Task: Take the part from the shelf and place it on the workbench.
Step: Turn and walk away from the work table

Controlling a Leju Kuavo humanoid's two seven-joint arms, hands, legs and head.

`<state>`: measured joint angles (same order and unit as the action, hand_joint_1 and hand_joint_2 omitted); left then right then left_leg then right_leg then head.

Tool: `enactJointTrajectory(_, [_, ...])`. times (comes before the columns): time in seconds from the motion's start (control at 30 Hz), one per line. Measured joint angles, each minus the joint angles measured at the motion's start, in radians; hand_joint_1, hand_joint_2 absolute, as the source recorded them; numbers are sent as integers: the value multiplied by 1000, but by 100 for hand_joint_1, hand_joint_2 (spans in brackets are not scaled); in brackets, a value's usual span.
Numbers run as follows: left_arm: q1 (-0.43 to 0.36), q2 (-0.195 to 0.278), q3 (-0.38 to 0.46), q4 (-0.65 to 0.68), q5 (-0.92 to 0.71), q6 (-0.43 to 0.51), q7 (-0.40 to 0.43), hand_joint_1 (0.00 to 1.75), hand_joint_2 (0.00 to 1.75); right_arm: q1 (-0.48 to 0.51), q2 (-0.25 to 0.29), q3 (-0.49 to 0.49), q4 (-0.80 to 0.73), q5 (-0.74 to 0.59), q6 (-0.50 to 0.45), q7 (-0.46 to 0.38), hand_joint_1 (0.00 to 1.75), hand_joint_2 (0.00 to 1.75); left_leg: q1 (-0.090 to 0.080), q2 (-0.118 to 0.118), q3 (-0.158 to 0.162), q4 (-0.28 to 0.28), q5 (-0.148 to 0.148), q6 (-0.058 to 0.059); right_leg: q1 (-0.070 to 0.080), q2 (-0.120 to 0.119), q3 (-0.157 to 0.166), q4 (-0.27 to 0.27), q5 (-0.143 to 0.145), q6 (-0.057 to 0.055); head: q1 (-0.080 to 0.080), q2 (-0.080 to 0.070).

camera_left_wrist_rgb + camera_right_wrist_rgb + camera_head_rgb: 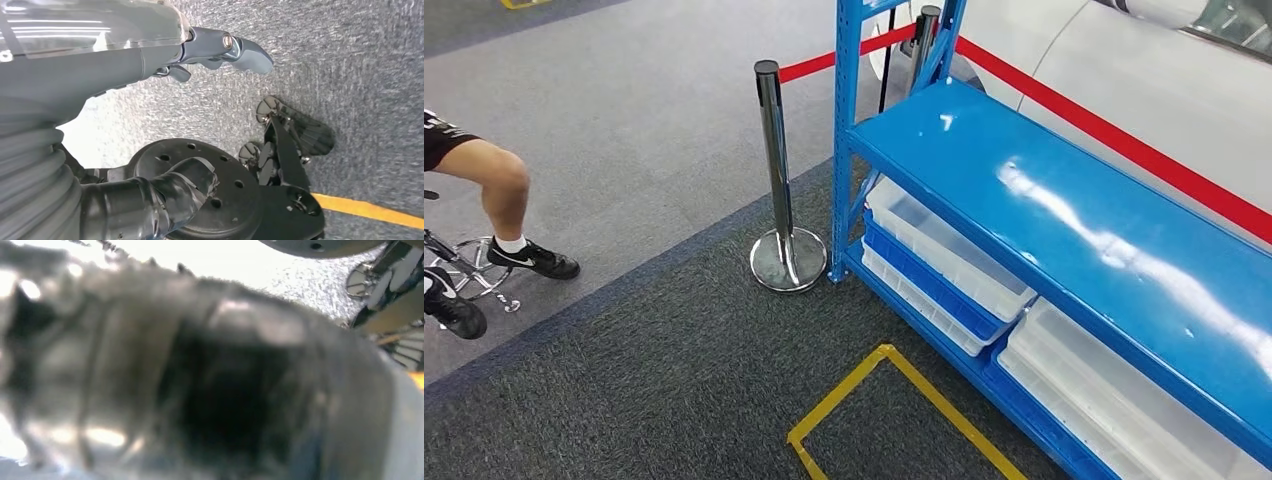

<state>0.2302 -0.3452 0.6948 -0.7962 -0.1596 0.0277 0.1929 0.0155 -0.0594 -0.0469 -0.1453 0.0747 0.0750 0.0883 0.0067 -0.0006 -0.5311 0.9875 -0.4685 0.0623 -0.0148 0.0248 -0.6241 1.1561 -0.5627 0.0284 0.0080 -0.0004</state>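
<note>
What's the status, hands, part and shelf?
Left hand hanging, holding nothing. Right hand too blurred to tell. No part seen; blue shelf ahead, top bare. Chrome post beside it.

We see a showroom or demo hall, grey carpet floor (624, 120), blue steel shelf (1064, 210) holding clear plastic bins (949, 250), chrome stanchion (776, 180) with red barrier belt (1124, 145), yellow floor tape (894, 400).

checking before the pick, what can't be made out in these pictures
- Part: the bins sit under the blue shelf in the head view, contents hidden by it.
- Right robot hand: right wrist view, blurred; grip unreadable.
- Left robot hand: left wrist view, a clear piece against it, its far end cut off.
</note>
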Motion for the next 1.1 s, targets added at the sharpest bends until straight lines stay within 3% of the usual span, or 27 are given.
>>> enactJointTrajectory(0.07, [-2, 0, 8, 8, -3, -1, -2, 0, 175, -2, 0, 0, 0, 0, 0, 0, 0, 0, -1, 25, -1, 1, -2, 1, -4, -15, -53, 110, -44, 9, 0, 0])
enactJointTrajectory(0.1, [-3, 0, 11, 13, -6, -3, -4, 0, 175, -1, 0, 0, 0, 1, 0, 0, 0, 0, -1, 36, -1, 1, -3, 0, -6, -18, -59, 125, -40, 13, 0, 0])
enactJointTrajectory(0.13, [-5, 0, 14, 17, -9, -7, -7, 0, 175, 0, 0, 0, 0, 2, 1, 0, 0, 0, -1, 46, 0, 2, -5, -2, -8, -22, -44, 98, -17, 15, 0, 0])
enactJointTrajectory(0.23, [-14, 2, 25, 33, -25, -20, -23, 0, 175, -1, -1, 0, 0, 7, 10, -1, 0, 0, -2, 71, 6, 9, -15, -15, -8, -61, 59, -97, 69, 12, 0, 0])
enactJointTrajectory(0.3, [-23, 5, 36, 45, -34, -26, -35, 0, 175, -4, 0, 0, 0, 9, 14, -5, 0, 0, -5, 83, 10, 13, -21, -28, -1, -71, 81, -146, 79, -1, 0, 0])
enactJointTrajectory(0.37, [-34, 9, 44, 57, -42, -34, -51, 0, 175, -3, -1, 0, 0, 9, 15, -11, 0, 0, -4, 92, 15, 12, -24, -41, 0, -54, 80, -147, 82, -16, 0, 0])
enactJointTrajectory(0.43, [-46, 13, 54, 74, -49, -44, -70, 0, 175, -3, -1, 0, -1, 9, 16, -17, 0, 0, 0, 71, 8, 38, -47, -53, -4, -40, 82, -154, 89, -29, -1, 0])
enactJointTrajectory(0.47, [-53, 16, 60, 85, -52, -47, -80, 0, 175, -4, -1, 0, -1, 9, 17, -19, 0, 0, 1, 51, -10, 80, -74, -57, -6, -34, 82, -157, 92, -35, -1, 0])
enactJointTrajectory(0.53, [-65, 20, 75, 109, -58, -53, -96, 0, 175, -7, -1, 0, -1, 7, 22, -21, 0, 0, 3, 18, -69, 214, -142, -59, -2, -20, 80, -157, 94, -41, -1, 0])
enactJointTrajectory(0.57, [-70, 22, 82, 121, -59, -54, -101, 0, 175, -8, -1, 0, -1, 5, 26, -22, 0, 0, 3, 13, -97, 273, -162, -58, 0, -10, 80, -156, 94, -43, -1, 0])
enactJointTrajectory(0.6, [-74, 23, 87, 132, -61, -55, -106, 0, 175, -8, -1, 0, -1, 4, 30, -22, 0, 0, 3, 10, -113, 302, -163, -57, 3, 0, 80, -155, 93, -44, -1, 0])
enactJointTrajectory(0.63, [-78, 24, 92, 141, -62, -55, -109, 0, 175, -8, -1, 0, -1, 2, 33, -22, 0, 0, 3, 8, -111, 291, -143, -54, 4, 12, 81, -153, 93, -44, -1, 0])
enactJointTrajectory(0.73, [-89, 28, 103, 164, -66, -55, -117, 0, 175, -9, 0, 0, -1, 0, 41, -21, 0, 0, 2, -31, -35, 102, -38, -37, 7, 46, 81, -146, 89, -41, -1, 0])
enactJointTrajectory(0.8, [-98, 30, 114, 180, -69, -55, -120, 0, 175, -10, 0, -1, 0, -2, 46, -19, 0, 0, -1, -54, -8, 32, -17, -31, 6, 63, 75, -142, 88, -32, -1, 0])
enactJointTrajectory(0.87, [-110, 32, 122, 196, -72, -57, -121, 0, 175, -7, 0, -1, 0, -5, 50, -15, 0, 0, -3, -44, -4, 25, -16, -26, 4, 76, 70, -143, 90, -19, -1, 0])
enactJointTrajectory(0.93, [-120, 33, 127, 211, -74, -60, -122, 0, 175, -5, -1, -1, 0, -7, 52, -12, 0, 0, 0, -25, 2, 11, -8, -14, 4, 50, 61, -124, 76, -10, 0, 0])
enactJointTrajectory(0.97, [-122, 34, 130, 218, -74, -62, -122, 0, 175, -6, -1, -1, 0, -8, 52, -12, 0, 0, 2, -14, 3, 5, -4, -8, 4, 27, 43, -88, 53, -6, 0, 0])
enactJointTrajectory(1.0, [-123, 34, 133, 224, -75, -62, -123, 0, 175, -7, -1, -1, 0, -8, 52, -11, 0, 0, 2, -3, 4, 2, -3, -4, 3, 4, 19, -37, 23, -3, 1, 0])
enactJointTrajectory(1.07, [-126, 37, 140, 242, -80, -65, -127, 0, 175, -9, -1, -2, 0, -12, 56, -9, 0, 0, 0, 18, 2, 2, -4, -1, -1, -13, -43, 86, -32, 4, 1, 0])
enactJointTrajectory(1.1, [-128, 39, 142, 252, -83, -67, -129, 0, 175, -8, -1, -4, 0, -16, 61, -8, 0, 0, -1, 28, 2, 3, -6, -1, -4, -16, -58, 118, -37, 7, 1, 0])
